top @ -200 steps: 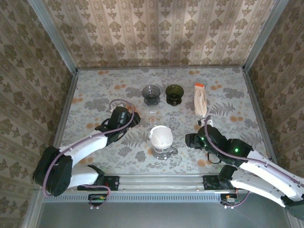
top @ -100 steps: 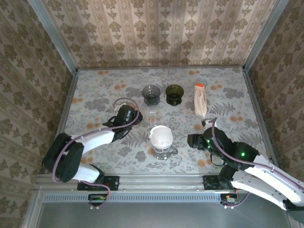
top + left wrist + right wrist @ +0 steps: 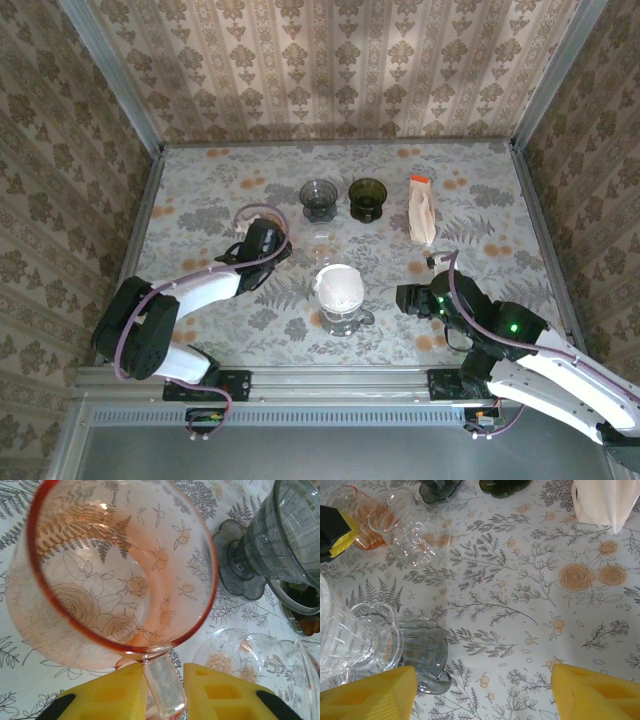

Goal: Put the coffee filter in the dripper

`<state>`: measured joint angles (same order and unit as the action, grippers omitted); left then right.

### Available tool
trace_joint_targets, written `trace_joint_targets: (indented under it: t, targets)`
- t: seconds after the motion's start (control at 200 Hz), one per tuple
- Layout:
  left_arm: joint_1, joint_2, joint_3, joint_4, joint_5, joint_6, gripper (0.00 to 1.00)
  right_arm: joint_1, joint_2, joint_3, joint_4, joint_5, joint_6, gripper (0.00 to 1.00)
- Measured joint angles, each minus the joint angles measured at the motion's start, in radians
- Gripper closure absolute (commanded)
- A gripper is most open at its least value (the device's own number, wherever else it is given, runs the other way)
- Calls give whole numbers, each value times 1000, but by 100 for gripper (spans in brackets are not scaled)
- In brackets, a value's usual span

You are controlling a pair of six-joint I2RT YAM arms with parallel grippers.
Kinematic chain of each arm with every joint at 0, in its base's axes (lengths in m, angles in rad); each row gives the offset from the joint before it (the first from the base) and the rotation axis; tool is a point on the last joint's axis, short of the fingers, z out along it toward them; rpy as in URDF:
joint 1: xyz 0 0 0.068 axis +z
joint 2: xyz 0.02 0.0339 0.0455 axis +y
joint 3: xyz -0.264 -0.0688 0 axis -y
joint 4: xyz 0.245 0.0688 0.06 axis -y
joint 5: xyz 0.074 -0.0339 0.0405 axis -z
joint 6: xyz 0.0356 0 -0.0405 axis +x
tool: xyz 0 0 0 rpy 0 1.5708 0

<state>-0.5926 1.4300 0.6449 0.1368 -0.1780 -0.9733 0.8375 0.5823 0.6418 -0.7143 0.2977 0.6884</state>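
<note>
Top view: coffee filter (image 3: 338, 287), white, already seated in the clear dripper (image 3: 346, 319), right of my left hand (image 3: 278, 245) and left of my right hand (image 3: 403, 298), about equally near both; filter pack (image 3: 422, 212) ahead of the right hand, long axis running away from it. Left wrist: I see that hand clamped on the handle of the pink cup (image 3: 90, 610). Right wrist: hand spread wide, holding nothing, dripper to its left.
</note>
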Motion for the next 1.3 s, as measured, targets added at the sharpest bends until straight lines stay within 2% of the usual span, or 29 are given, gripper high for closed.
trace_joint_targets:
  t: [0.245,0.415,0.59,0.75,0.89,1.05,1.14,1.3]
  targets:
    - [19,-11,0,-20,0,1,87,0,0,-1,0,0,0,27]
    - [40,-68,-19,-62,-2,1,90,0,0,-5,0,-5,0,27]
    - [72,-203,-68,-145,-2,1,91,0,0,-21,0,-22,0,27]
    - [107,-401,-150,-222,-2,0,91,0,0,-37,0,-32,0,27]
    - [144,-583,-238,-312,2,-4,89,0,0,-46,1,-45,0,27]
    - [229,-772,-320,-427,18,-35,89,0,0,-47,1,-45,1,27]
    - [263,-824,-345,-475,37,-53,87,0,0,-47,2,-48,1,27]
    - [287,-848,-349,-503,66,-84,76,0,0,-48,4,-52,9,27]
